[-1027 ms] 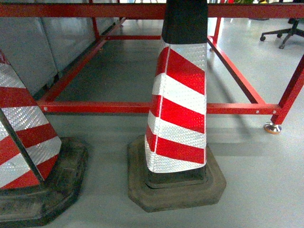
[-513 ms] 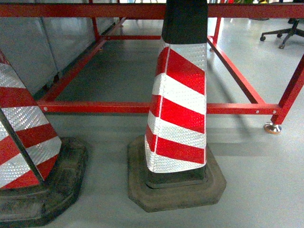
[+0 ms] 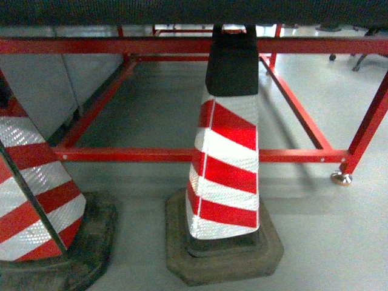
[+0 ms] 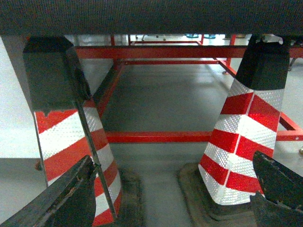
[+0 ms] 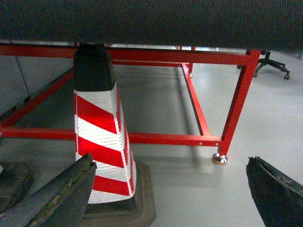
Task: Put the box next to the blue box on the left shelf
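No box, blue box or left shelf shows in any view. My left gripper (image 4: 173, 160) is open, its two dark fingers (image 4: 71, 194) spread wide with only floor between them, low in front of two traffic cones. My right gripper (image 5: 170, 161) is open too, empty, with its fingers (image 5: 277, 189) apart above bare grey floor. Neither gripper appears in the head view.
A red-and-white striped cone (image 3: 227, 163) on a black rubber base stands close ahead, and a second cone (image 3: 33, 188) is at the left. Behind them is a red metal frame (image 3: 182, 154) with a dark textured top (image 3: 194, 11) and a footed leg (image 3: 341, 177). Grey panels (image 3: 36, 91) stand far left.
The head view has shifted: the cones and the red frame sit lower in the picture, and the dark top surface has come into view along the upper edge.
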You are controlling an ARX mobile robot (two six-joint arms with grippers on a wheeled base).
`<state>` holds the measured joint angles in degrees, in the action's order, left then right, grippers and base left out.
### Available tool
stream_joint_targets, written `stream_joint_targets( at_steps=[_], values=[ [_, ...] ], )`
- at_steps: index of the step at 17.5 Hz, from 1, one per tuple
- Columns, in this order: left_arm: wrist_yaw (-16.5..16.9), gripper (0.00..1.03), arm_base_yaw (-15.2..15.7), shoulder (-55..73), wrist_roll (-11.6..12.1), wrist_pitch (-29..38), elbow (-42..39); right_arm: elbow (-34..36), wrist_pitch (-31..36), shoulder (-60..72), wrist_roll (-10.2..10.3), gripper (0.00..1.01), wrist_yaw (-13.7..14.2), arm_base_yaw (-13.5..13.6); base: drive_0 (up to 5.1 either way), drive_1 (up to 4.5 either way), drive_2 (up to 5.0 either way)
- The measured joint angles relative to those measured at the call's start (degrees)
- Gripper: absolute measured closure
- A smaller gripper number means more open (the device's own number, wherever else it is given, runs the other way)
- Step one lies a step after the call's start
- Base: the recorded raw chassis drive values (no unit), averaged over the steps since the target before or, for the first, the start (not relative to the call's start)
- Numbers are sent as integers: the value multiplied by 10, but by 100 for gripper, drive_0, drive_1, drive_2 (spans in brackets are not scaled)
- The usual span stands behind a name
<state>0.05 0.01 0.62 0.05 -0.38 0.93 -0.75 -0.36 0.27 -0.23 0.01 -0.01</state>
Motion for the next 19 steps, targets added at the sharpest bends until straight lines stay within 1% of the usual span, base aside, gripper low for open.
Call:
stream_joint_targets(
  at_steps=[5, 19],
  values=[
    [-1, 5, 0, 0, 0, 1, 0, 0, 0, 0, 3, 3, 0, 0, 0, 0, 0],
    [0, 5, 0, 0, 0, 1, 0, 0, 0, 0, 3, 3, 0, 0, 0, 0, 0]
  ],
)
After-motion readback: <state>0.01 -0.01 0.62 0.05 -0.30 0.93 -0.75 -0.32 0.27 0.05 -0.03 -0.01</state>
